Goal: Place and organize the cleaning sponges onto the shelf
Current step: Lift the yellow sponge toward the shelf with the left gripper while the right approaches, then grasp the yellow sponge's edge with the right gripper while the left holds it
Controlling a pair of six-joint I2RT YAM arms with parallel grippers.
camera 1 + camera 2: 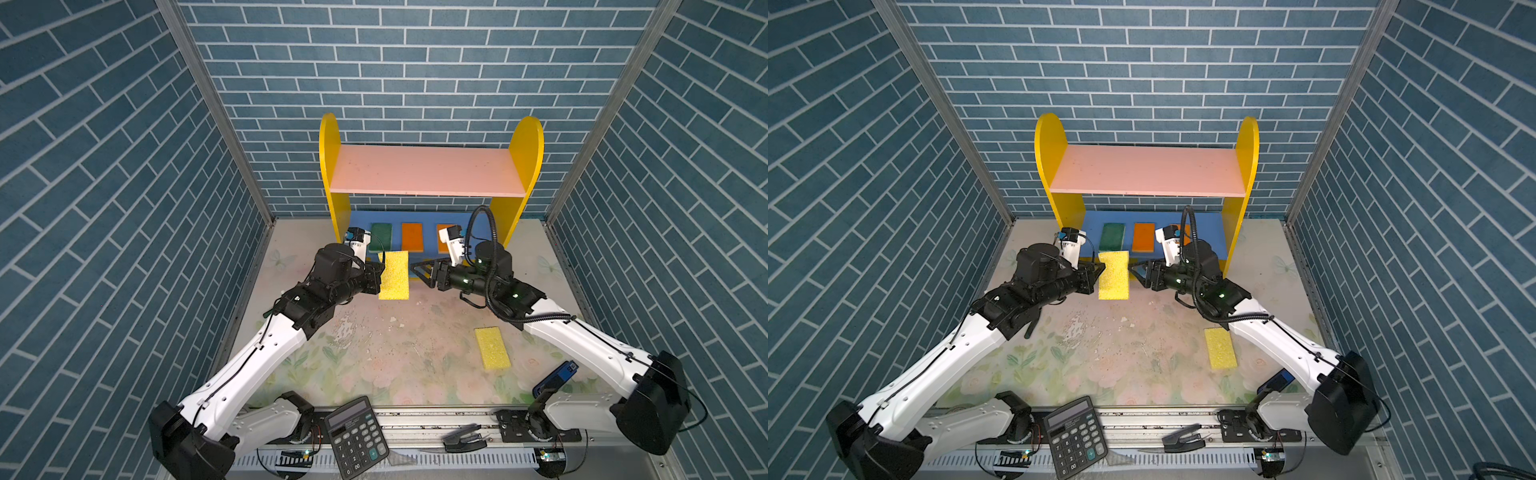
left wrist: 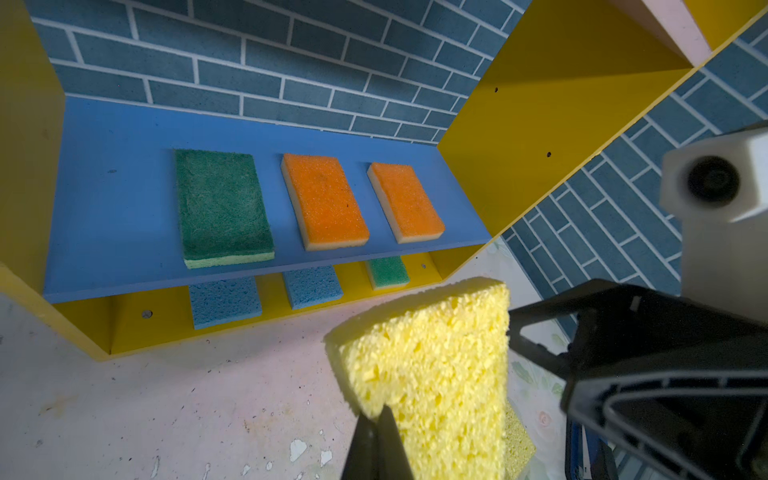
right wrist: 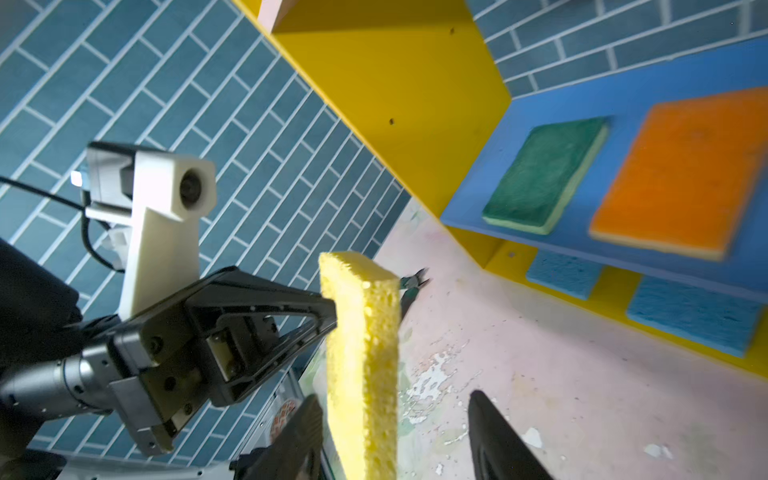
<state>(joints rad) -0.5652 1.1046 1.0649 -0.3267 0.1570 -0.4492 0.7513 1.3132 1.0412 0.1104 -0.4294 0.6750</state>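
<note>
1. While the left gripper (image 1: 383,269) stays out of the count of free tools, clamped shut on one edge of a porous yellow rectangular foam sponge (image 1: 394,276), the right gripper (image 1: 415,271) faces it with its jaws apart. They straddle the opposite edge without pinching it.
2. That sponge hangs just in front of the small three-level shelf with yellow round-topped side panels (image 1: 330,166), between the two grippers. It looks like a hand-over or a re-grip.
3. Done so far:
   - The blue middle board (image 2: 124,208) carries a green scouring sponge (image 2: 222,208) and two orange foam sponges (image 2: 326,201) (image 2: 405,201) in a spaced row.
   - The yellow base (image 2: 166,316) holds two light blue sponges (image 2: 224,301) (image 2: 313,286) and a smaller green one (image 2: 388,272).
4. Left to do:
   - The held sponge needs a place.
   - A second yellow foam sponge (image 1: 492,347) lies flat on the table near the right arm, well apart from the shelf.
   - The pink top board (image 1: 428,170) is bare, so I judge it the likely spot for both.
   - No other loose sponge shows.
5. The tabletop (image 1: 395,374) is pale with a faded floral print, chipped and speckled near its middle.
6. Blue brick-patterned walls (image 1: 415,62) close in three sides.
7. A black desk calculator (image 1: 357,436) sits at the front rail.
</note>
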